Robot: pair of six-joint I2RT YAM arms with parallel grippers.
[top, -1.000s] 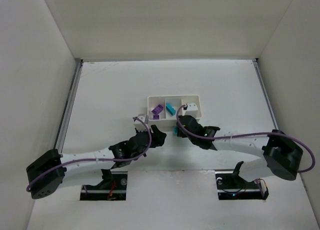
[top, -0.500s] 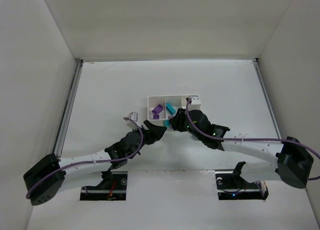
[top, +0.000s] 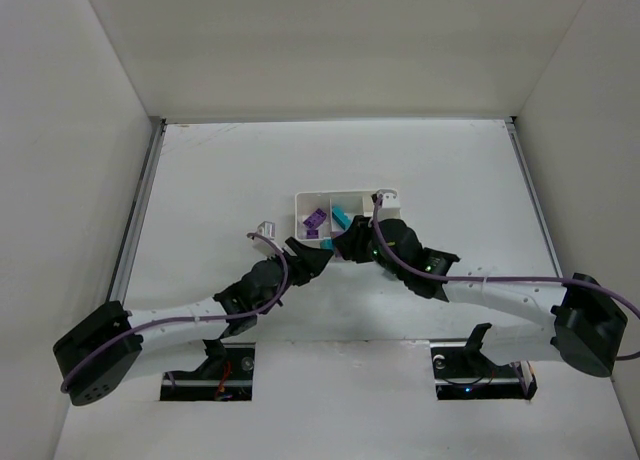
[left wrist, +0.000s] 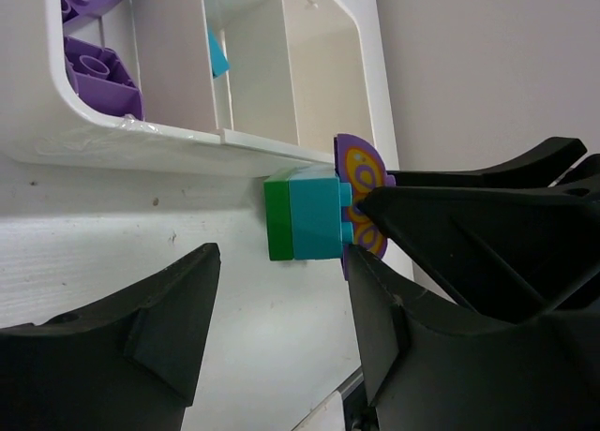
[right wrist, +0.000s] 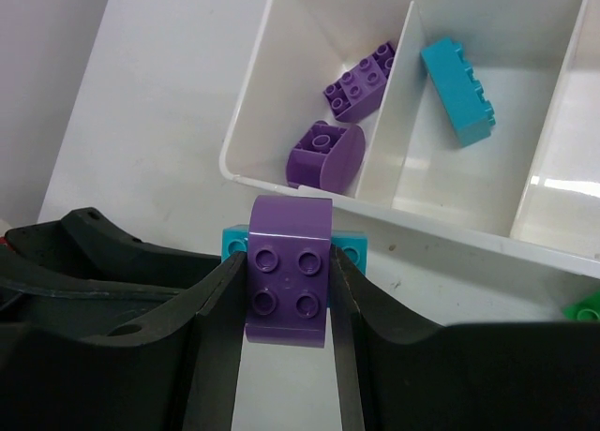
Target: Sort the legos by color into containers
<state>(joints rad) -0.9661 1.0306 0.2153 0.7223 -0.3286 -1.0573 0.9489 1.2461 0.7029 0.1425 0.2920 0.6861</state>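
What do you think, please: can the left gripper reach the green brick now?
Probably yes: the left gripper, jaws open, faces the green brick with nothing between, and the right gripper grips only the purple piece at the stack's other end.

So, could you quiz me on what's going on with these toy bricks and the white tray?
1. True or false: the middle compartment of the tray is empty.
2. What does the right end effector grip? A) a rounded purple brick B) the tray wall C) nothing
3. Fill in: the tray's left compartment holds ___ purple bricks.
Key: 1 false, a cyan brick lies there; 2 A; 3 two.
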